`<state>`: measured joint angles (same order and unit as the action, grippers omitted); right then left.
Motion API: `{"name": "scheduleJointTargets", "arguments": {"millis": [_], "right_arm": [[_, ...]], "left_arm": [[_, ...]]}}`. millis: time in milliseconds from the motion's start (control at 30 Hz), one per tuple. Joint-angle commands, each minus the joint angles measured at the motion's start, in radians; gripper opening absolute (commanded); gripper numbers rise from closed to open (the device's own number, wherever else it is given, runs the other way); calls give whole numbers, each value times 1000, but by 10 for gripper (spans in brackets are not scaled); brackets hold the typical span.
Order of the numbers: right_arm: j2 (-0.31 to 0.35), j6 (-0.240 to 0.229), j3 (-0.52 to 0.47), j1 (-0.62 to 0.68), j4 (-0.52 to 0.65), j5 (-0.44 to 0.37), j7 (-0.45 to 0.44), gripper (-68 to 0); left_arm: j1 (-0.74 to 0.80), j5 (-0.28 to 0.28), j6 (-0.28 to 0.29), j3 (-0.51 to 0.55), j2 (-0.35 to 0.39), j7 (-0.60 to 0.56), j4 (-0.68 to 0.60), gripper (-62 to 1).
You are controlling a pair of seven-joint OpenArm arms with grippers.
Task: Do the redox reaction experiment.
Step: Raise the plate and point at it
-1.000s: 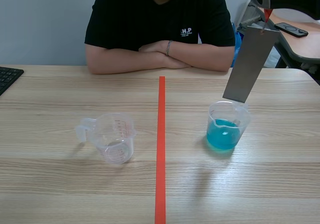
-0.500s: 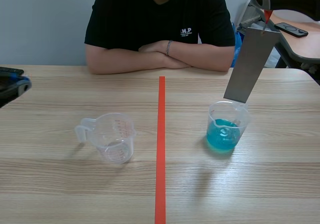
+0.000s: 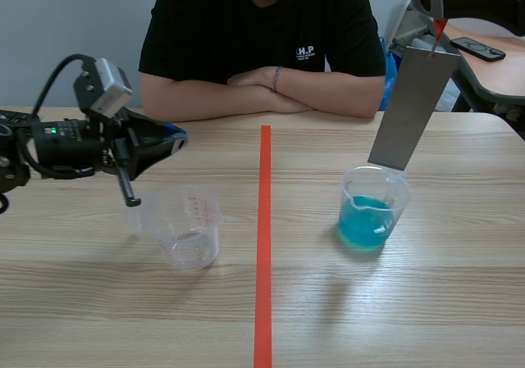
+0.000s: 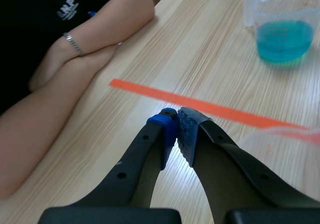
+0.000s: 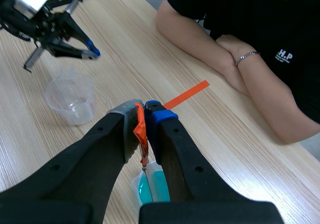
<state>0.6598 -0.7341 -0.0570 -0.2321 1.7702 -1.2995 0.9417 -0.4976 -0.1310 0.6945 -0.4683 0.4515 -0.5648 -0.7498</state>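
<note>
Roughly, the experiment looks to be at its middle step. The right gripper [image 5: 142,115] is pinched tight on a small orange-red tab [image 5: 141,134], and from that tab hangs the flat grey metal strip [image 3: 410,110], tilted, at about 2 o'clock from the table's middle in the scene view. Its lower edge sits at the far rim of the clear plastic beaker of blue liquid [image 3: 371,208], directly at the strip's 6 o'clock. As far as I can tell it is not in the liquid, so the dipping and the waiting for a reaction appear left to do.

The left gripper [image 4: 176,121] has its pads pressed together on nothing. It hovers at 11 o'clock from the empty clear plastic measuring cup with red markings [image 3: 187,224], which sits at about 8 o'clock from the table's middle.

By count: two cups, one filled and one empty; one metal strip; one tab; two grippers. One orange-red tape line [image 3: 263,245] runs between the cups. One person with folded arms [image 3: 267,89] sits at 12 o'clock.
</note>
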Motion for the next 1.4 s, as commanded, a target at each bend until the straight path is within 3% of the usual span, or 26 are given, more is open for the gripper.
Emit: {"name": "scheduleJointTargets", "arguments": {"millis": [0,267,600,1367], "right_arm": [[18,-11,-10,-17,5,-23,-12,-660],[18,-11,-10,-17,5,-23,-12,-661],[18,-11,-10,-17,5,-23,-11,-661],[18,-11,-10,-17,5,-37,-1,-660]], "left_arm": [[-31,14,2,-14,-38,-13,7,-569],[-105,15,2,-152,-212,-23,116,-569],[-107,14,2,-218,-352,-27,117,-569],[-118,14,2,-219,-451,42,117,-569]]}}
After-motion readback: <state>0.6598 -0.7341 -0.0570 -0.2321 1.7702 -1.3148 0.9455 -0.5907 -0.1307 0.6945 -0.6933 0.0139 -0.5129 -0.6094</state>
